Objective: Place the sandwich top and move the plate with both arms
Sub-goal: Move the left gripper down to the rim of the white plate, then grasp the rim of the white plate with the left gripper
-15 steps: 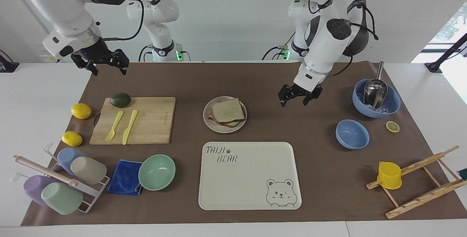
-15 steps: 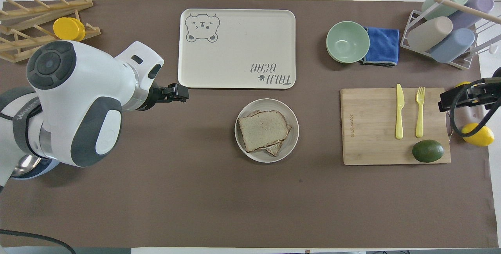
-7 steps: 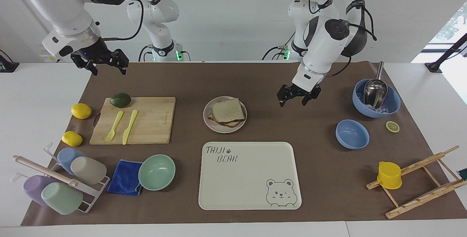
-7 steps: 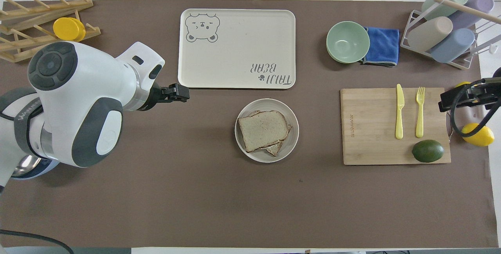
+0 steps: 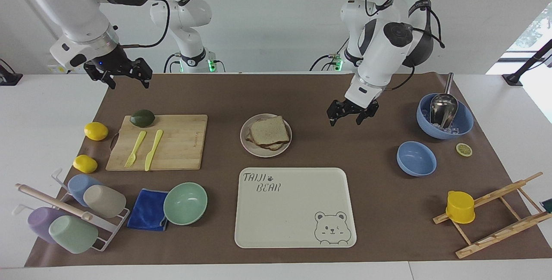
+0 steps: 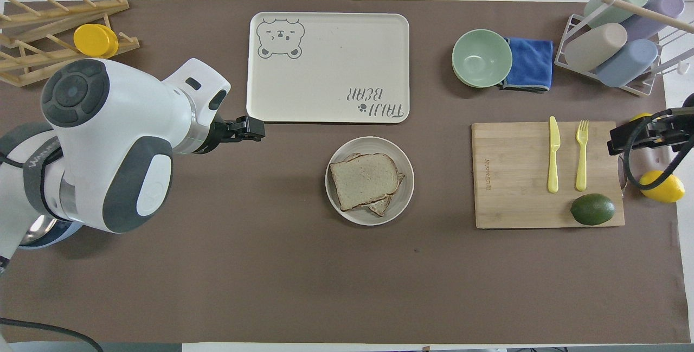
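Note:
The sandwich top (image 5: 269, 130) (image 6: 364, 179), a pale speckled bread slice, lies on another slice whose edge peeks out beneath it, on the round beige plate (image 5: 260, 151) (image 6: 404, 196) at mid-table. My left gripper (image 5: 346, 121) (image 6: 250, 128) hangs open and empty over the bare brown mat beside the plate, toward the left arm's end. My right gripper (image 5: 129, 84) (image 6: 624, 141) hovers open and empty over the mat's edge near the wooden cutting board (image 5: 181, 152), well away from the plate.
A cream bear tray (image 5: 295, 211) lies farther from the robots than the plate. The board carries an avocado (image 5: 142, 118), fork and knife; two lemons lie beside it. A mint bowl (image 5: 185, 203), blue cloth and cup rack stand farther out. Blue bowls (image 5: 416, 158) and a wooden rack are at the left arm's end.
My left gripper has drifted slightly toward the plate. The right arm, the plate and the bread have not visibly moved.

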`<state>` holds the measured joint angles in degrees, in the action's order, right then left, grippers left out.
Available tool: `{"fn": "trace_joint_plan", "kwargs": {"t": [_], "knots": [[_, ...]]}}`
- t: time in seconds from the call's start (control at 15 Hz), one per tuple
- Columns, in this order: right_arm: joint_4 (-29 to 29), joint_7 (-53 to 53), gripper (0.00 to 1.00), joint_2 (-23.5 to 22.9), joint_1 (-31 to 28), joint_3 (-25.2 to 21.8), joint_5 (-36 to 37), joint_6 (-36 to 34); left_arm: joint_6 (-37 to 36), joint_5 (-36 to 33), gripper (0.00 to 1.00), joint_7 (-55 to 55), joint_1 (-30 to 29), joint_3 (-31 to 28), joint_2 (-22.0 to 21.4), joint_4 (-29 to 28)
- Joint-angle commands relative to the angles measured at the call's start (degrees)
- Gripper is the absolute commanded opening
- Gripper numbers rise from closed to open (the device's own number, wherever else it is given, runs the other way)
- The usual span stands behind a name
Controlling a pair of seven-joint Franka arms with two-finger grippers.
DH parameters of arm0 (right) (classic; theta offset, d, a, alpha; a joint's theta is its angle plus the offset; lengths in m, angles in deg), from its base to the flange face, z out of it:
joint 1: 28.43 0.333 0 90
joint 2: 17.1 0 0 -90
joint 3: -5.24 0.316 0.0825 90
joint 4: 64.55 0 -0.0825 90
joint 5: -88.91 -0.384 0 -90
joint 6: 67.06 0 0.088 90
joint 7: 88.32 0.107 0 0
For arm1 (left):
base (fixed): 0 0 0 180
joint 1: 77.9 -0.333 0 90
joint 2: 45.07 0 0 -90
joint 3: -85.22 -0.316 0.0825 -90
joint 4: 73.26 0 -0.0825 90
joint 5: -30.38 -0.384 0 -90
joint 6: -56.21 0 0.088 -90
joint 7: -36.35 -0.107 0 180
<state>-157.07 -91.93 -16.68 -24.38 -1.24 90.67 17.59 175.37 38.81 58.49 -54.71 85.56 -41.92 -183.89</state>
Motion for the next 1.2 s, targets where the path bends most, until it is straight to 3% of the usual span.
{"fn": "trace_joint_plan", "kwargs": {"t": [0.0,0.27,0.74,1.14], "knots": [[-0.4,1.1,1.00,0.7,-0.5,0.4,0.0,-0.5,6.8,0.7,1.00,2.3,4.8,-0.7,-0.1,-4.8],[-0.4,1.1,1.00,0.7,-0.4,0.5,0.0,-0.5,10.6,0.7,1.00,1.9,8.2,-0.6,0.9,-8.2],[-0.4,1.1,1.00,0.7,-0.4,0.4,0.0,-0.5,18.6,0.7,0.99,1.7,13.5,-0.5,7.8,-10.7],[-0.4,1.1,1.00,0.7,-0.4,0.5,0.0,-0.5,20.8,3.3,0.85,1.7,15.2,-0.5,9.5,-10.7]]}}
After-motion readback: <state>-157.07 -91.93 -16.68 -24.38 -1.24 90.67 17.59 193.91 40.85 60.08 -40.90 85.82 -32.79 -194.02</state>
